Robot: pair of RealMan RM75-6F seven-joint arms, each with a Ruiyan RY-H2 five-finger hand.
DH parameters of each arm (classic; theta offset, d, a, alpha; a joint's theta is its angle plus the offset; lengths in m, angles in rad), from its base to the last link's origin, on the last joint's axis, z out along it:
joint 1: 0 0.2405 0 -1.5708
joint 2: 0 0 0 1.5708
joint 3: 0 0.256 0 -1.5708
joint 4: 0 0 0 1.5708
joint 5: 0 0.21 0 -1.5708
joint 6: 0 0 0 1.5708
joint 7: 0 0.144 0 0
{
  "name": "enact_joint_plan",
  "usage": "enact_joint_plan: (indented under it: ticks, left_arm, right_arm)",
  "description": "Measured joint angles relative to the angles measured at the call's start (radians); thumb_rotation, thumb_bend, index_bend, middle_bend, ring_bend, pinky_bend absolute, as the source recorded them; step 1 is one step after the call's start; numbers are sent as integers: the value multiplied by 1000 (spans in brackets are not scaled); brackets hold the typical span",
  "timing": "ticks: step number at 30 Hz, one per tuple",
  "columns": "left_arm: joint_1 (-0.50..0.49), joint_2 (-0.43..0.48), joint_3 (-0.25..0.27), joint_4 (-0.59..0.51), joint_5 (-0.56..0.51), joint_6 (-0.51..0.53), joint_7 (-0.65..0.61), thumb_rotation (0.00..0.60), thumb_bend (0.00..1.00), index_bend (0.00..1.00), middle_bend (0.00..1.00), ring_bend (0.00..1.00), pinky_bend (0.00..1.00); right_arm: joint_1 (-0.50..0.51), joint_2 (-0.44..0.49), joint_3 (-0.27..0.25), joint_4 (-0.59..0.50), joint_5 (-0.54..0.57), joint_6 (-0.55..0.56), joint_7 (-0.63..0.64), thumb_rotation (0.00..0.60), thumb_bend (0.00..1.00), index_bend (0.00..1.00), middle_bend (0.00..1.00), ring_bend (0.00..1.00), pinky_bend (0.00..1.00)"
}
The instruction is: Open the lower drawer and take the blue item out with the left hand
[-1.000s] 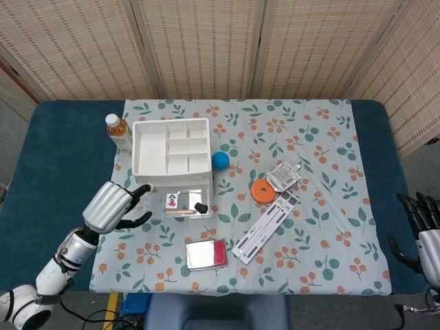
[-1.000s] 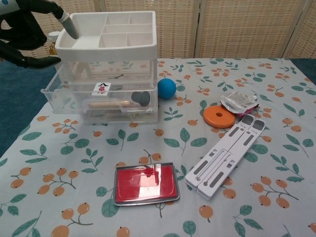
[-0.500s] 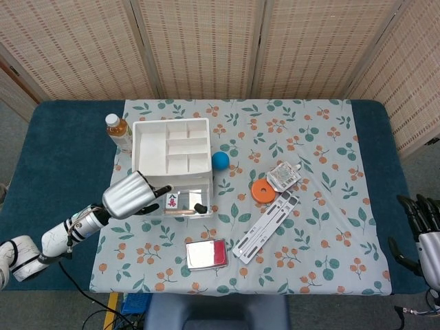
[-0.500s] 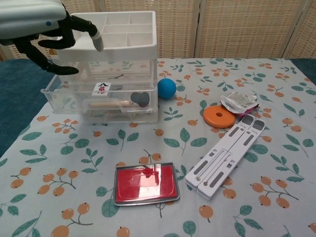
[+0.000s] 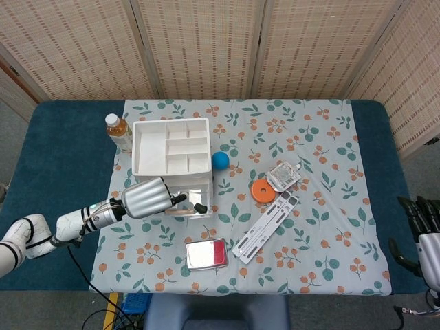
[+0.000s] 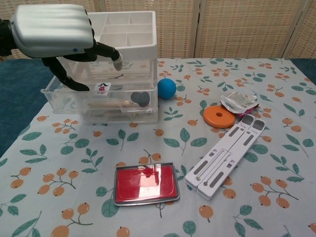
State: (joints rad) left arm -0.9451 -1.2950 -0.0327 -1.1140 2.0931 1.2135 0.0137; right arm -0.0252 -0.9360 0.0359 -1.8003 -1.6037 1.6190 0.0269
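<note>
Staged lab tabletop: woven folding screens (image 5: pixel 206 48) behind, leaf-print cloth (image 5: pixel 309 227) over blue padded table (image 5: pixel 62 151).

Left hand (image 5: pixel 148 198) now nearer, fingers spread over the drawer unit's (image 5: pixel 176 162) front

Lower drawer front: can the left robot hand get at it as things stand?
Not freely. The left robot hand hovers at the drawer unit, fingers apart; the pulled-out drawer above juts out over the lower drawer front.

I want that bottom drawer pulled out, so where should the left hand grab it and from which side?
Hook the lower drawer by its front lip, coming from the front of the drawer unit. Judging by its face, it likely slides toward the robot. The left hand hovers above.
</note>
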Motion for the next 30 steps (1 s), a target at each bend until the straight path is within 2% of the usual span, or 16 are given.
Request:
enact_joint_plan:
  ticks: [7, 13, 30]
  left_arm:
    - [-40, -4, 20, 16, 0, -31, 42, 600, 163, 317, 926, 1000, 1000]
    - [-58, 9, 37, -13, -24, -78, 79, 600, 162, 311, 922, 1000, 1000]
    - [-91, 12, 83, -47, -68, -136, 100, 600, 162, 327, 922, 1000, 1000]
  right_arm:
    - [-1, -2, 2, 4, 7, -3, 3, 600, 431, 0, 113, 0, 23]
    - [2, -3, 4, 8, 13, -10, 8, 600, 432, 0, 113, 0, 23]
    - [9, -12, 8, 16, 28, -27, 10, 600, 432, 0, 113, 0, 24]
